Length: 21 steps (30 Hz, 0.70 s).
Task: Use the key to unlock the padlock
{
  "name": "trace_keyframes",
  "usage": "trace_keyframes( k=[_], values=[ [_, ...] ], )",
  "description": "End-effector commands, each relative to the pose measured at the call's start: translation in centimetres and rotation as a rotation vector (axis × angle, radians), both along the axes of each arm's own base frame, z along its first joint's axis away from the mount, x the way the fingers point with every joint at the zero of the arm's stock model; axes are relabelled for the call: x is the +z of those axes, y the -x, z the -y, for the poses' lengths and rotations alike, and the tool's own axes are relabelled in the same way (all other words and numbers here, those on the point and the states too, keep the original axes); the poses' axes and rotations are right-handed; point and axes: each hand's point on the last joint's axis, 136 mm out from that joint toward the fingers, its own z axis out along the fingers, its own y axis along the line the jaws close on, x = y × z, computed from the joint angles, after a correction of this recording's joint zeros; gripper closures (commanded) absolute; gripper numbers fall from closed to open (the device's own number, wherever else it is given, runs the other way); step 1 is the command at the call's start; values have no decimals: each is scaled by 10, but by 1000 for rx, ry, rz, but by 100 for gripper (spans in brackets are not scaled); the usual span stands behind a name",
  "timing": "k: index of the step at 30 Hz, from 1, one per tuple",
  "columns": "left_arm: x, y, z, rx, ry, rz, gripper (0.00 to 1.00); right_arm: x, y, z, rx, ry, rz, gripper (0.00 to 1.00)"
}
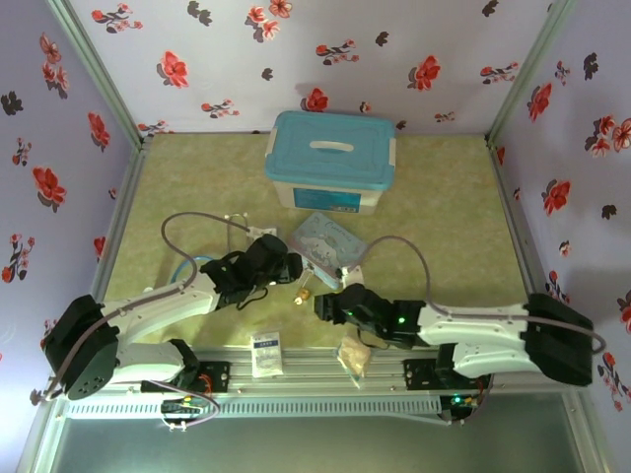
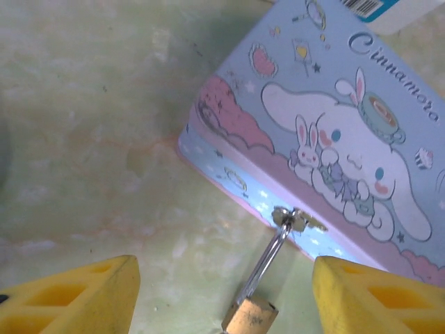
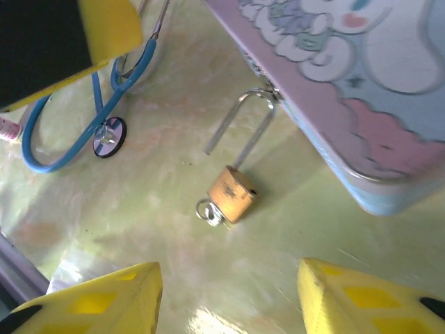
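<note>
Two grippers: left gripper [image 2: 224, 278] and right gripper [image 3: 229, 275] both stand with jaws spread and pads bare, holding nothing.
Padlock location: the padlock [image 3: 231, 193] lies flat on the table [image 1: 444, 217] between the two grippers. Its shackle [image 2: 268, 259] is hooked through the hasp [image 2: 292, 219] on the front edge of the cartoon tin [image 2: 334, 139].
Long axis: runs from the hasp away from the tin toward the arms, body end nearest them.
Key: the key [image 3: 208, 212] shows at the base of the body, apparently seated in the keyway, with only its head visible.
Shackle state: one leg ends free beside the body, so it is judged released.
Nearer arm: right. The body lies below the left gripper's finger gap, untouched. For the right gripper, the body lies just ahead of the tips, key end facing them.
</note>
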Motion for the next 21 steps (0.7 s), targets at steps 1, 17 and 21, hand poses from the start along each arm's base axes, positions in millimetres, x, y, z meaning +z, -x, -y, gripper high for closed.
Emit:
trace_keyframes(
  k=[1, 17, 21],
  values=[
    [12, -9, 5, -49, 27, 32, 34, 5, -20, -16, -113, -55, 23, 46],
    [-9, -4, 8, -49, 117, 8, 45, -25, -71, 38, -322, 110, 75, 46],
    [-22, 6, 17, -60, 147, -12, 50, -22, -74, 58, -339, 148, 81, 46]
  ],
)
